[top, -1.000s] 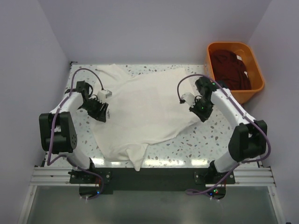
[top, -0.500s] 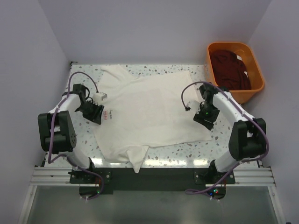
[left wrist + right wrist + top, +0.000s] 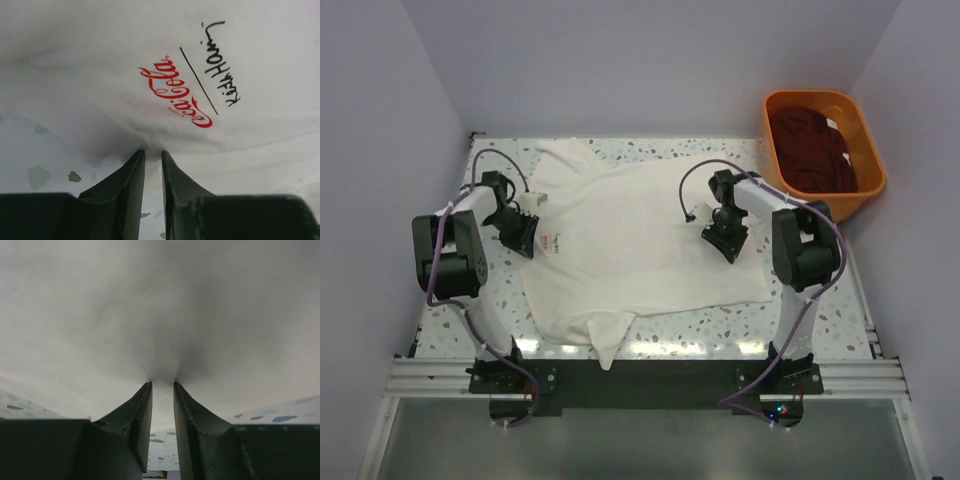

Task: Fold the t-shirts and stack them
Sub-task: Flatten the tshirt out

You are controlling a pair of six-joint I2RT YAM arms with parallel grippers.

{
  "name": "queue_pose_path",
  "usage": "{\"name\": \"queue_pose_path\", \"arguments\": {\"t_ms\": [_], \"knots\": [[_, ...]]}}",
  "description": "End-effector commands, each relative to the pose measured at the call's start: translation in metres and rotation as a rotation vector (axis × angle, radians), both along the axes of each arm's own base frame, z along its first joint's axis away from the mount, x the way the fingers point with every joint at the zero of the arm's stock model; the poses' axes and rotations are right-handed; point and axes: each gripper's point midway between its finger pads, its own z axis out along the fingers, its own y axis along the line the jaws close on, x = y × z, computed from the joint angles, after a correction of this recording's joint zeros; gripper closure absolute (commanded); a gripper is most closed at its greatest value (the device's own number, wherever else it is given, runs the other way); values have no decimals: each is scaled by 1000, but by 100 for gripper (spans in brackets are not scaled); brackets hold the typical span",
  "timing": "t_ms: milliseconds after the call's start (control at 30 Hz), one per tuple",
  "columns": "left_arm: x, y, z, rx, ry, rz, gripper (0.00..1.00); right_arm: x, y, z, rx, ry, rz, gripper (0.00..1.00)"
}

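A cream-white short-sleeved cloth t-shirt (image 3: 630, 230) lies spread, mostly flat, across a white speckled stone-look table (image 3: 800, 300). The left gripper (image 3: 152, 152) is at the shirt's left edge. Its two black fingers are nearly together, with no white cloth caught between the tips yet. Just beyond them on the shirt are a small red script logo (image 3: 176, 95) and a line of black handwritten-style print (image 3: 220, 62). The right gripper (image 3: 162, 384) is at the shirt's right side, its fingers likewise nearly closed over the same cloth but not yet gripping it. One flap of the shirt, probably a sleeve, reaches the table's near edge. At the far right stands an orange rectangular plastic tub (image 3: 817, 95). It holds a crumpled dark maroon cloth t-shirt (image 3: 815, 150), well apart from the white one.
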Motion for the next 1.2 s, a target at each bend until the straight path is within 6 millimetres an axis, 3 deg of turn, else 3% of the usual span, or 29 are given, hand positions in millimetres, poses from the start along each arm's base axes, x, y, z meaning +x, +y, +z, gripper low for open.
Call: {"name": "queue_pose_path", "arguments": {"t_ms": [0, 133, 167, 233, 300, 333, 367, 433, 467, 500, 533, 567, 600, 633, 700, 733, 800, 833, 900, 933, 1000, 1033, 1167], "knots": [[34, 11, -24, 31, -43, 27, 75, 52, 3, -17, -30, -130, -60, 73], [71, 16, -32, 29, -69, 67, 81, 103, -1, -30, -95, -224, -74, 78], [90, 19, -33, 25, -91, 72, 81, 113, -3, -32, -106, -243, -85, 78], [111, 19, -30, 12, -118, 85, 82, 149, -4, -22, -123, -329, -118, 79], [144, 19, -19, -18, -181, 81, 81, 166, -7, -30, -150, -344, -130, 79], [153, 20, -14, -18, -199, 89, 80, 185, -3, -14, -138, -399, -142, 79], [174, 24, 4, -14, -260, 94, 78, 190, 1, -10, -122, -408, -148, 78], [182, 18, 31, -80, -314, 55, 67, 188, 15, 14, -60, -401, -158, 76], [181, 7, 59, -135, -368, 17, 63, 181, 33, 42, 35, -417, -144, 72], [175, 3, 74, -151, -409, -47, 57, 169, 43, 54, 82, -397, -135, 70], [152, -4, 69, -183, -387, -82, 54, 150, 52, 59, 125, -365, -119, 67], [140, -11, 104, -187, -467, -131, 52, 133, 76, 67, 209, -341, -85, 63], [126, -20, 114, -216, -509, -208, 49, 119, 87, 98, 267, -384, -66, 61], [95, -28, 120, -231, -512, -233, 48, 90, 106, 90, 294, -322, -19, 59], [64, -42, 124, -294, -522, -277, 46, 52, 127, 99, 357, -297, 41, 56], [40, -45, 124, -324, -514, -268, 46, 33, 151, 101, 383, -286, 112, 55], [18, -56, 128, -432, -504, -245, 44, 15, 176, 112, 428, -329, 193, 54], [1, -55, 123, -469, -463, -209, 44, -7, 197, 106, 432, -314, 268, 54], [-11, -61, 123, -537, -426, -166, 44, -19, 220, 104, 423, -344, 351, 53], [-16, -60, 120, -553, -409, -137, 44, -37, 242, 97, 420, -325, 426, 53], [-18, -57, 120, -573, -402, -91, 44, -47, 262, 93, 413, -333, 494, 54], [-19, -54, 120, -569, -407, -71, 44, -63, 278, 84, 411, -312, 545, 54], [-15, -43, 125, -532, -428, -32, 44, -88, 311, 60, 392, -277, 615, 57]]}}
